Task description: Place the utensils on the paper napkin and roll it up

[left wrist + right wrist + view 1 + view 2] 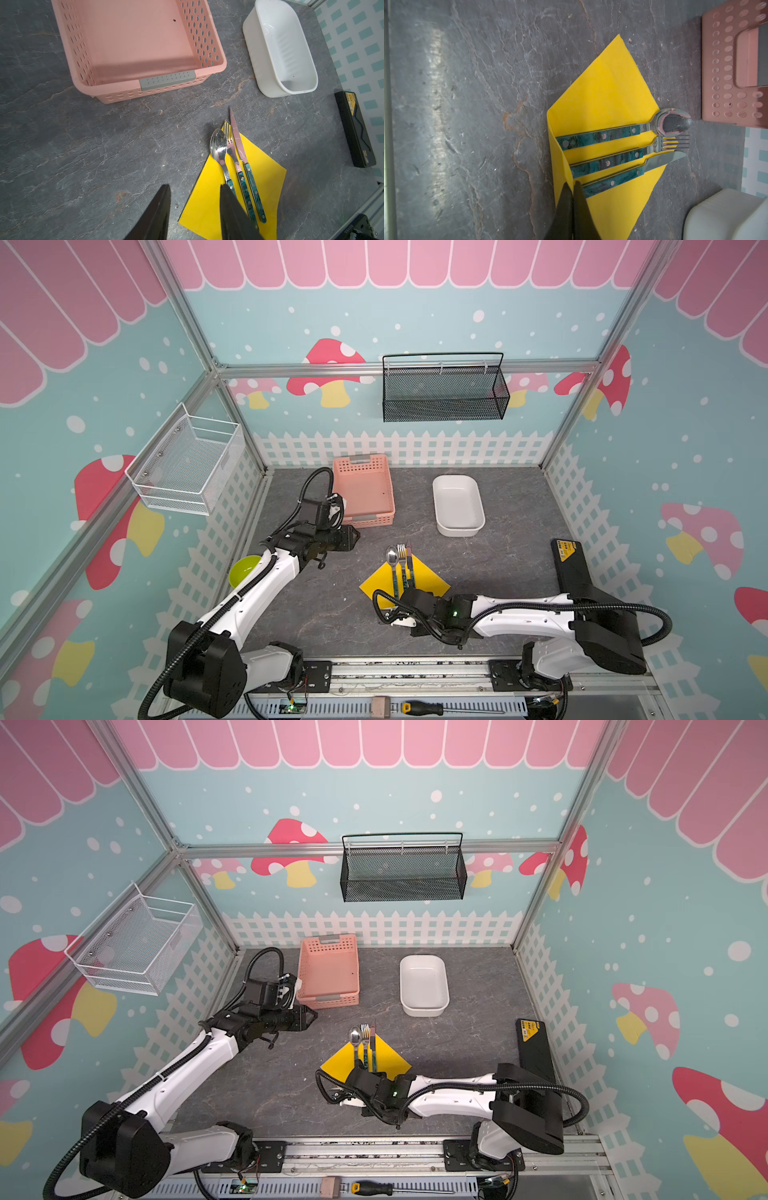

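Observation:
The yellow paper napkin (430,578) (602,89) lies as a diamond on the grey table. On it, side by side, rest the spoon (391,556) (600,137), the fork (401,555) (606,163) and the knife (409,561) (612,182), heads pointing to the back and past the paper's far corner. My right gripper (573,184) is shut on the napkin's near edge, which stands folded up over the teal handle ends. My left gripper (355,537) (195,187) hangs open and empty to the left, near the pink basket, apart from the napkin.
A pink basket (370,520) and a white tub (459,529) stand at the back. A black case (569,568) lies at the right wall, and a lime-green bowl (243,570) sits behind the left arm. A screwdriver (432,708) lies on the front rail.

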